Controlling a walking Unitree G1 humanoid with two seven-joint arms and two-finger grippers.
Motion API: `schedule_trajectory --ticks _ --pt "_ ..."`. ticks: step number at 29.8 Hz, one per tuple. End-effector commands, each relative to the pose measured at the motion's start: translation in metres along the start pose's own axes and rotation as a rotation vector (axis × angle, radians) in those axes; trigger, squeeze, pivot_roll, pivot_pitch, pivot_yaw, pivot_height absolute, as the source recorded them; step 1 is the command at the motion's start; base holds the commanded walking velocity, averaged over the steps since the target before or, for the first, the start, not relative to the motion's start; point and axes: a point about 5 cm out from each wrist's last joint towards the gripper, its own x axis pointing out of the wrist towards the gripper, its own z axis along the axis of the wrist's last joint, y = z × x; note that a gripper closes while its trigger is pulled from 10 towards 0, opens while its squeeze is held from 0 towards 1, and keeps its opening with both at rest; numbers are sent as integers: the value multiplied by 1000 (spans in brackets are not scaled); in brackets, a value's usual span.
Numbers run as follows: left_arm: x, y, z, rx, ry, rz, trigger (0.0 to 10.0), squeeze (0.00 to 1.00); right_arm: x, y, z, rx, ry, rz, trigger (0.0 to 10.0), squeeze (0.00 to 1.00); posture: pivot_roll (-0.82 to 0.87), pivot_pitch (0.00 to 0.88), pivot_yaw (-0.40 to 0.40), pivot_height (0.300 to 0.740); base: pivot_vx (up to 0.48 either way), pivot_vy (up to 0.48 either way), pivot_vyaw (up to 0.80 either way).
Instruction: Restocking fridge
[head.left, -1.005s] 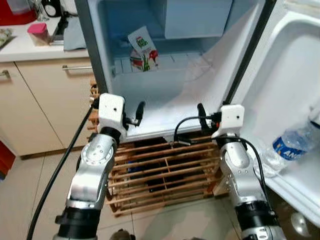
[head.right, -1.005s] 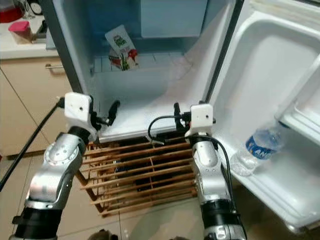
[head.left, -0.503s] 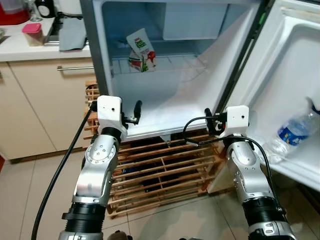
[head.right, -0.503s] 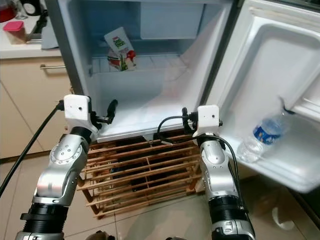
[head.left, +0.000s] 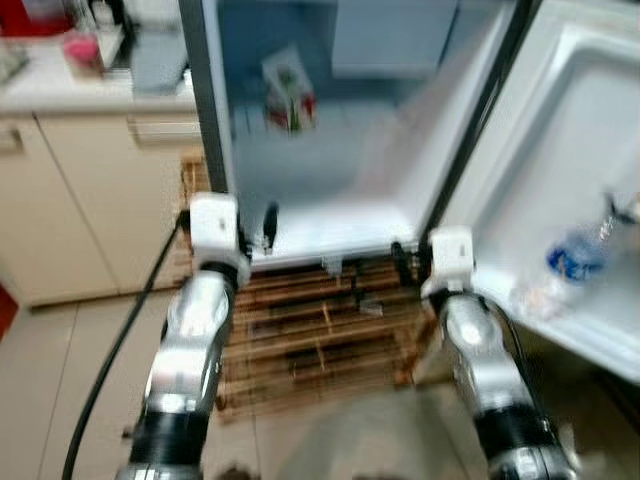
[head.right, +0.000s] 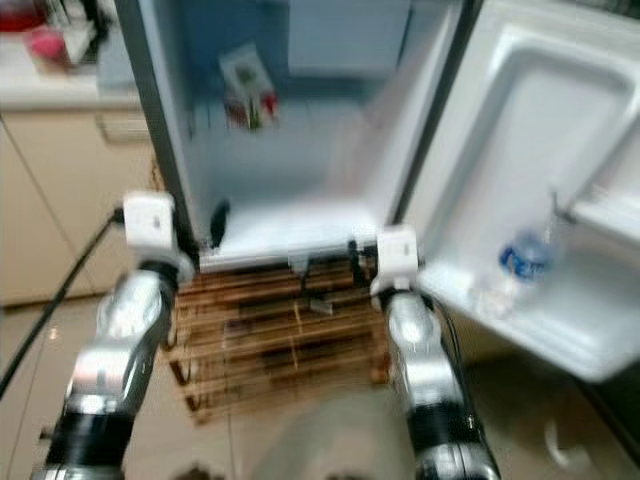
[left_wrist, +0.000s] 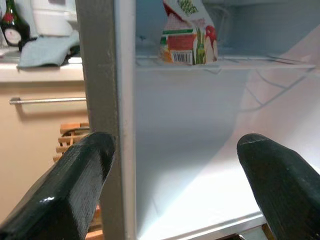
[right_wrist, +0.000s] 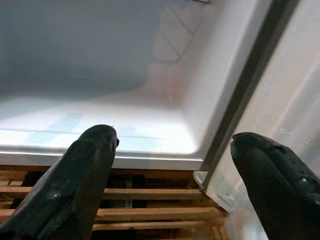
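The fridge (head.left: 360, 190) is white inside with a dark grey frame. The carton (left_wrist: 187, 32) on its shelf is white, with green lettering, a red band and a barcode. The bottle (head.left: 578, 262) in the white door (head.right: 520, 190) looks clear with a blue label, though blur softens it. The crate (head.left: 320, 335) is brown slatted wood. Both claws, left (left_wrist: 175, 185) and right (right_wrist: 185, 185), are black. The cabinets (head.left: 90, 190) are beige, and a pink tub (head.left: 82, 47) sits on the pale surface (head.left: 60, 90).

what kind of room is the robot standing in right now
Most likely a home kitchen. An open fridge holds a juice carton on its shelf and a water bottle in the door, with beige cabinets and a countertop beside it.
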Motion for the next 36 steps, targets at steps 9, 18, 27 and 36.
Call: schedule_trajectory --ticks 9,18,27,36 --pt "9 -9 5 18 -29 -35 10000 0 -1 -5 -2 -8 2 -9 10000 0 4 0 -26 740 -53 0 0" --pt "7 -11 2 18 -26 -39 10000 0 -7 -9 -9 -22 24 -9 10000 0 -6 0 -31 740 -245 0 0" --pt "8 -9 2 18 -29 -37 10000 0 -8 -9 -14 -26 40 -5 10000 0 -15 0 -22 740 -250 0 0" --pt "15 -14 4 28 -39 -69 10000 0 -19 -9 -27 -52 74 -9 10000 0 -52 0 3 740 0 -139 444"
